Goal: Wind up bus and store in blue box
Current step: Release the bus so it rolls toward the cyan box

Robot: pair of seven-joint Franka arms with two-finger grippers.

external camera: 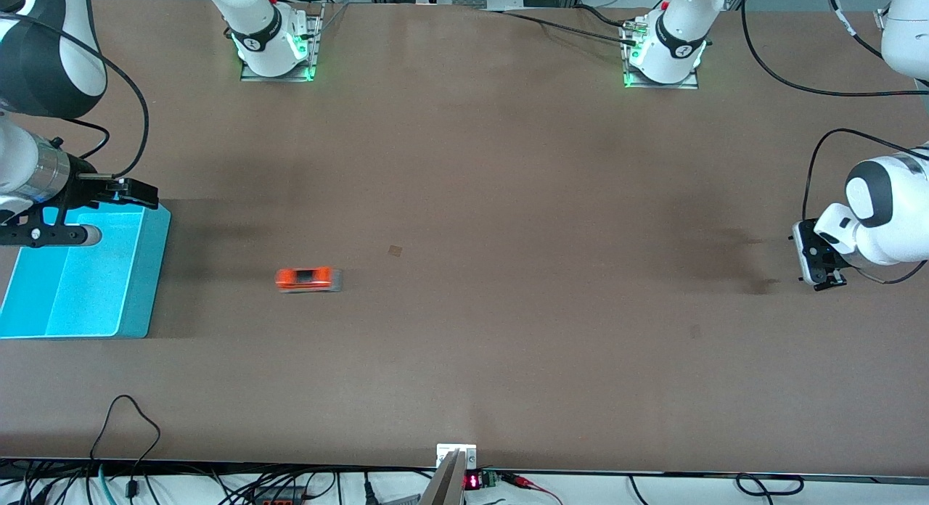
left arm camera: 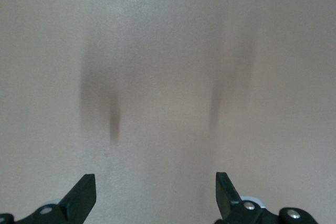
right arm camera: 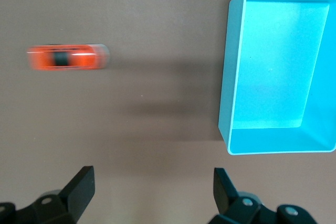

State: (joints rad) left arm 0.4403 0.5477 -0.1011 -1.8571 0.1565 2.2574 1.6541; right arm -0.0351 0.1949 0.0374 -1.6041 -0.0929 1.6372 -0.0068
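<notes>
Though blurred, orange bus (external camera: 308,278) with dark roof.

One bus (external camera: 308,278), one blue box (external camera: 145,273) (two pincers)

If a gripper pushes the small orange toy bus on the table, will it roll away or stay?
The bus probably rolls easily: it looks streaked, as if already moving over the smooth table. Being so small, it is likely light and could skid or turn under a sideways push.
</notes>
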